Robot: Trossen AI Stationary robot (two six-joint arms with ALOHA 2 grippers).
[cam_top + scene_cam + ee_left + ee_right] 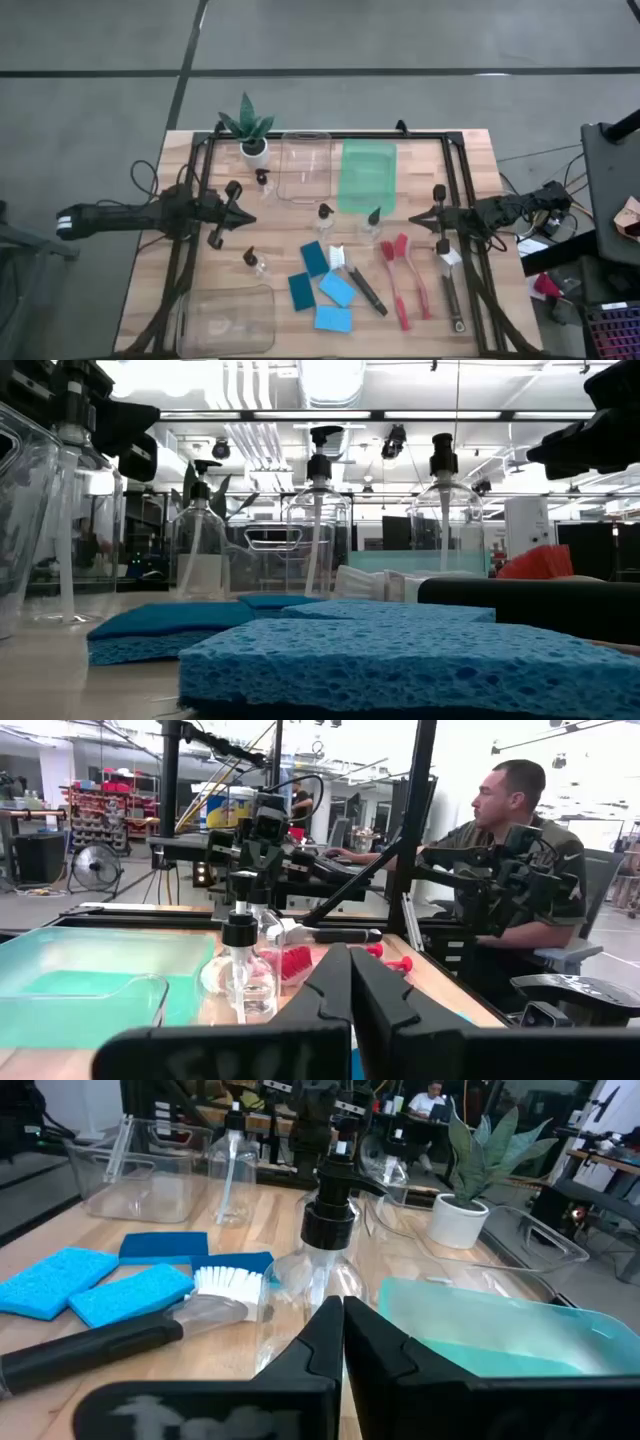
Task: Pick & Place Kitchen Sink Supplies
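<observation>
Currently both grippers hang off the surface, fingers together, holding nothing: left gripper (243, 214) by the left edge, right gripper (413, 216) by the right edge. Supplies mid-surface: bottles (324, 215), sponges (314, 258), red brushes (395, 268), black brush (358, 281). Risk: the bottles are tall and light, so a closed-finger approach could tip one into the green bin (367, 176). Both wrist views show a seated person (515, 860) beyond the far edge.
</observation>
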